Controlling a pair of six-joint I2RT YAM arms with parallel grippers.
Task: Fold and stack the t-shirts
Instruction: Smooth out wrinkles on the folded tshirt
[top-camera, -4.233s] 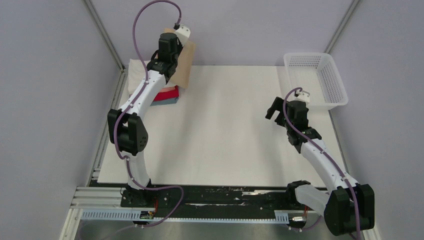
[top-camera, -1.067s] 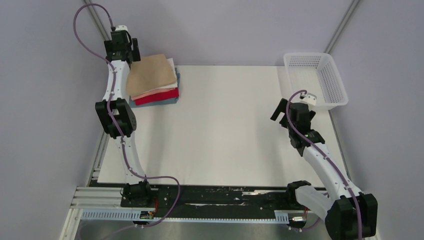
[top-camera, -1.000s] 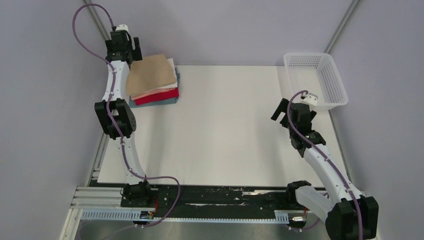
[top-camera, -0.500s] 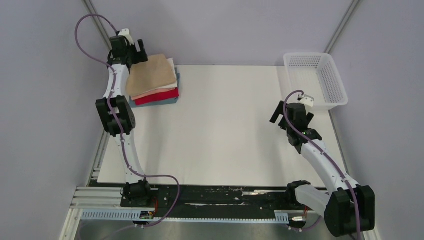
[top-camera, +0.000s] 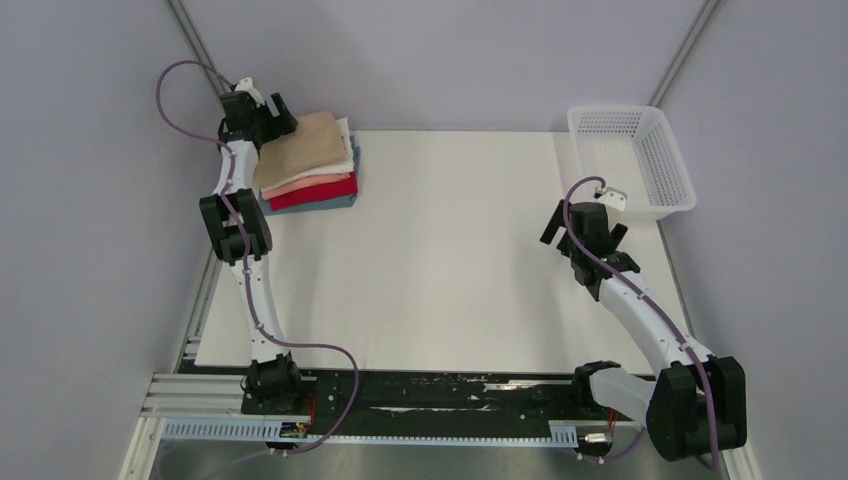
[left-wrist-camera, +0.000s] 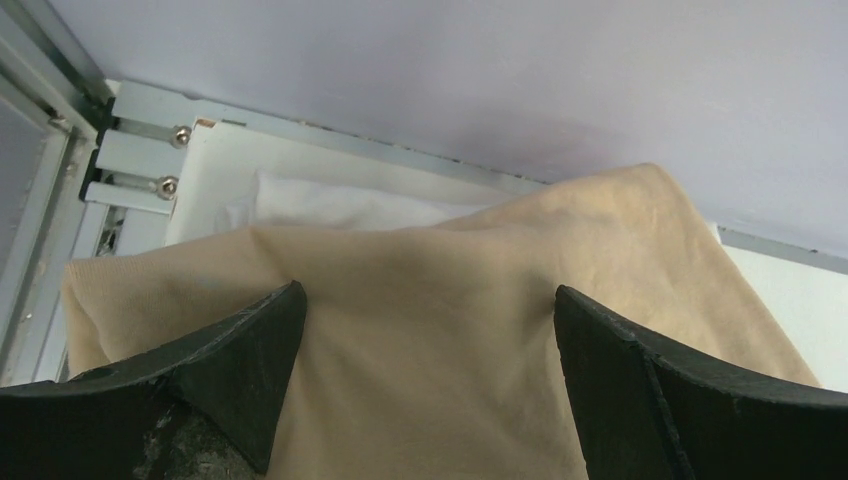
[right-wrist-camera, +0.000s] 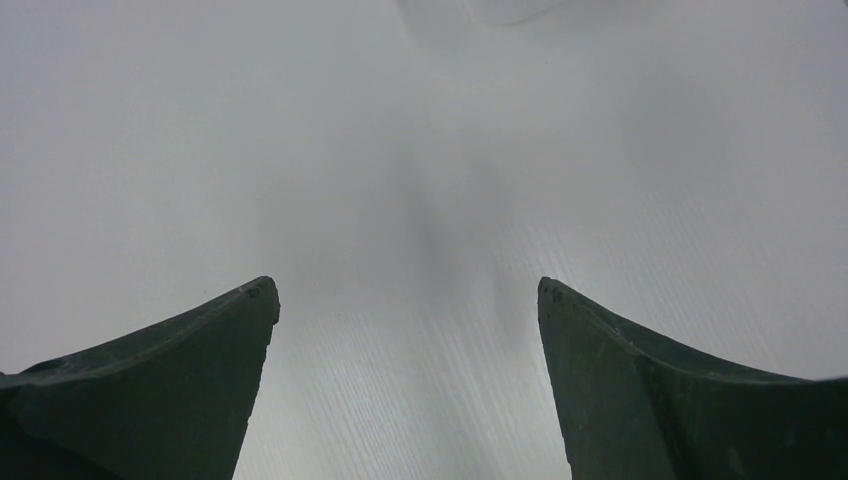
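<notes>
— White tabletop (top-camera: 430, 290) fills the space nearest our bases, and we see no loose shirt lying on it. Does that mean we are done?

— Nearly, we judge. Our right gripper (right-wrist-camera: 405, 288) hangs over bare table on the right, fingers spread wide with nothing between them. It has no part in the step in hand.

— And further back?

— At the far-left corner sits the stack (top-camera: 310, 172). The tan t-shirt (top-camera: 305, 148) lies folded on top, over the red t-shirt (top-camera: 320, 190), with the blue-grey t-shirt (top-camera: 338, 203) at the bottom. From the left wrist we also catch the white t-shirt (left-wrist-camera: 330, 205) peeking out behind the tan one.

— What is our left gripper doing?

— Our left gripper (left-wrist-camera: 428, 295) is right at the stack's far-left edge, fingers apart with the tan cloth spread under them. It grips nothing. Whether the tips touch the cloth or hover just above it, we cannot quite tell from so close a view.

— So what is left?

— Little, as far as we can see: the folding looks finished and five shirts are piled. The tan top sits a bit askew of the layers below, so we may need to square it and then lift the arm clear. At the far right the mesh basket (top-camera: 672, 170) shows no shirt that we can make out.
</notes>
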